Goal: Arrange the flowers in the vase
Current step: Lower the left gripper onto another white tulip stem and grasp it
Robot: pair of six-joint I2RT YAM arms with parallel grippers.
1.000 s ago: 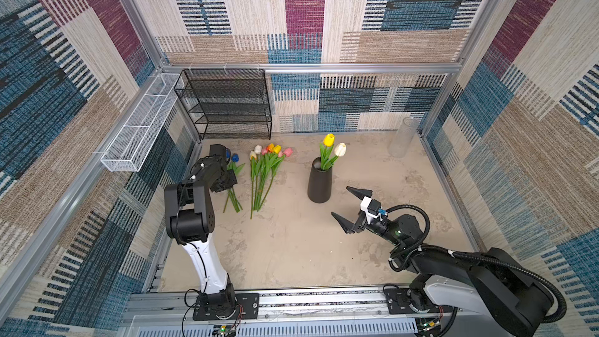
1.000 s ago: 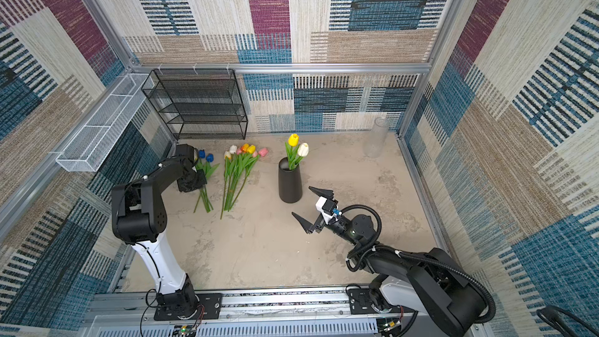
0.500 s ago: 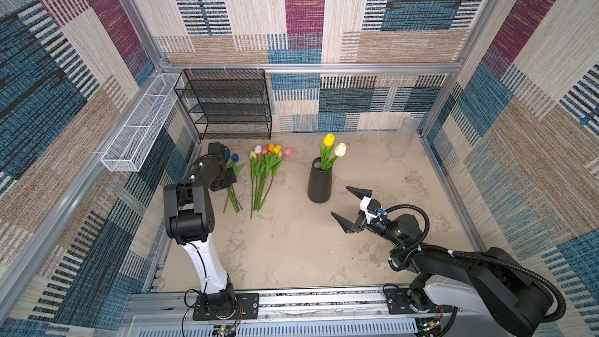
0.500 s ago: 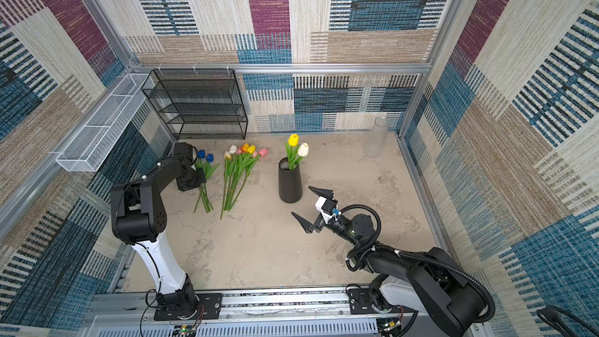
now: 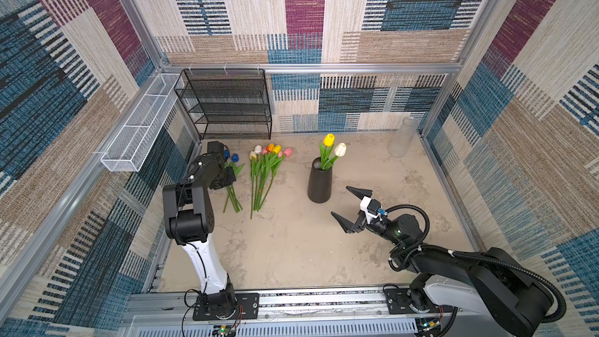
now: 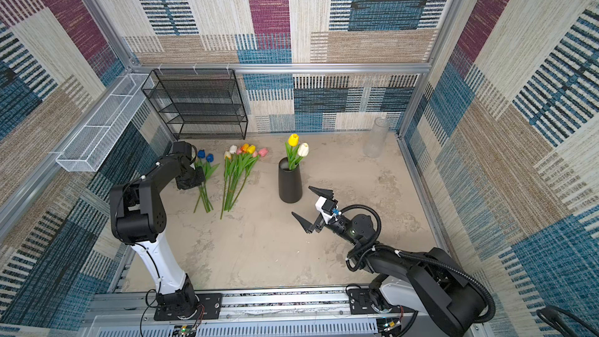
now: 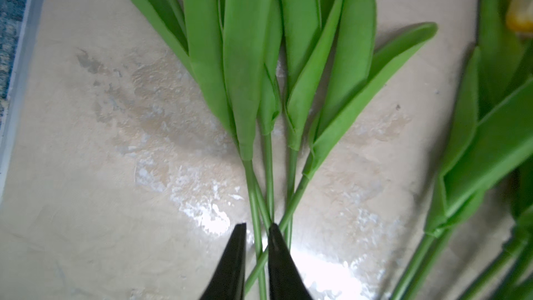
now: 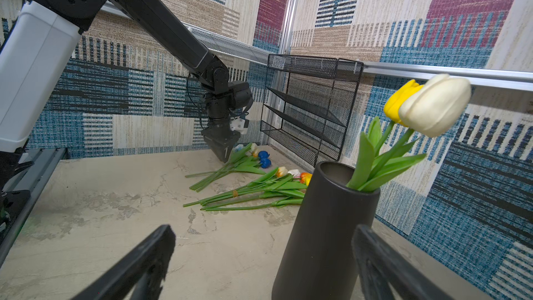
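Vase: the black vase [image 5: 319,184] stands upright near the middle of the table [image 5: 291,248], between the 2 arms.
Done: 2 of the flowers are in it, a yellow tulip [image 5: 329,139] and a white tulip [image 5: 340,149]. Both lean out over the rim, heads well above it.
Left to do, bunch 1: a blue-headed bunch [image 5: 233,197] lies flat near the table's left edge, heads toward the back wall, its stems crossing near the cut ends.
Left to do, bunch 2: a mixed bunch [image 5: 264,173] of white, orange, yellow and pink heads lies just beside it, between bunch 1 and the vase. In the right wrist view a thin band appears to tie its stems.
Left gripper: the left gripper [image 7: 257,227] is low over the stems of the blue-headed bunch. Its jaws stand a narrow slit apart with at least 2 stems crossing between them. Bare table shows on either side of those stems, so I judge them straddled, not pinched.
Right gripper: the right gripper [image 5: 339,200] hovers just beside the vase on its near side, jaws spread wide, holding nothing.
Spare vessel: a clear glass cylinder [image 5: 402,139] stands in the far right corner, well apart from the rest, with no flowers in it.
Progress: early, by my reading. 2 stems are placed and both bunches lie on the table, so most of the work remains.
Step in hand: picking from the blue-headed bunch, judged from where the left jaws sit.
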